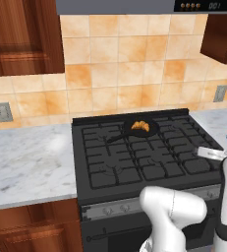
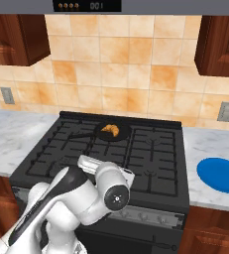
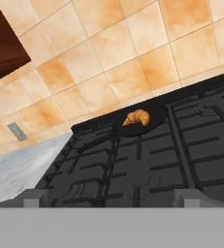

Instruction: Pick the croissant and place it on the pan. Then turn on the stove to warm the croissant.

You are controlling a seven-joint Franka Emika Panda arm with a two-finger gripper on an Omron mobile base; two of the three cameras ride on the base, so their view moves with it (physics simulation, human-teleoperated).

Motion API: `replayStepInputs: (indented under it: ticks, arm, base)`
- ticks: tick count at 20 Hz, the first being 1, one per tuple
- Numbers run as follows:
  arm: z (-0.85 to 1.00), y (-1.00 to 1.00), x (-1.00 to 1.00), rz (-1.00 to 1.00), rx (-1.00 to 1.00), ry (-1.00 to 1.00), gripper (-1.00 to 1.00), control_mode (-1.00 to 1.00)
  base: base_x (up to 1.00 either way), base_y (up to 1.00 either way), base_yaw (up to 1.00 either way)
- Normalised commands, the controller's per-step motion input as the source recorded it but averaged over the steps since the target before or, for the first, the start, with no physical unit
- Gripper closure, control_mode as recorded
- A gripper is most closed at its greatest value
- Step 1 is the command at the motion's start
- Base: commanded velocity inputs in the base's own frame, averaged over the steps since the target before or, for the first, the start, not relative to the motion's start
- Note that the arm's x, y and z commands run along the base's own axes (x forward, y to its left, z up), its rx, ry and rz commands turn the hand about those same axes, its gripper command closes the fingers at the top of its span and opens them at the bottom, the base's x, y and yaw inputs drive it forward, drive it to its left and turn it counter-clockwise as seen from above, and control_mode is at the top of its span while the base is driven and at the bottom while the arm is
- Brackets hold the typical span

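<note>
The golden croissant (image 1: 141, 126) lies inside the small black pan (image 1: 153, 131), which sits on a rear burner of the black stove (image 1: 134, 162). In the right base view the croissant (image 2: 109, 130) rests in the pan (image 2: 122, 134), whose thin handle points left. The hand view looks along the grates at the croissant (image 3: 136, 117) in the pan (image 3: 152, 127) far ahead. My gripper (image 3: 112, 197) is open, its fingertips (image 3: 36, 197) wide apart with nothing between them, low over the stove's front. The grey knob strip (image 2: 150, 214) runs along the stove's front edge.
Marble counter (image 1: 26, 157) flanks the stove on both sides. A blue plate (image 2: 222, 174) lies on the right counter. Wall outlets (image 1: 3, 111) sit in the tiled backsplash. Wooden cabinets (image 2: 220, 34) and a hood hang overhead.
</note>
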Motion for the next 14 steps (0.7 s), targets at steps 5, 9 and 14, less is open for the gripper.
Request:
replayStepInputs:
  ticks: [5, 9, 14]
  arm:
    - [-0.03, -0.3, -0.52, 0.0, 0.09, 0.0, -1.0, -1.0]
    - [-0.06, -0.33, -0.55, 0.0, 0.1, 0.0, -1.0, -1.0]
    - [-0.19, -0.23, -0.52, 0.0, 0.02, 0.0, -1.0, -1.0]
  base:
    - [0.0, 0.0, 0.0]
    - [0.0, 0.0, 0.0]
    - [0.0, 0.0, 0.0]
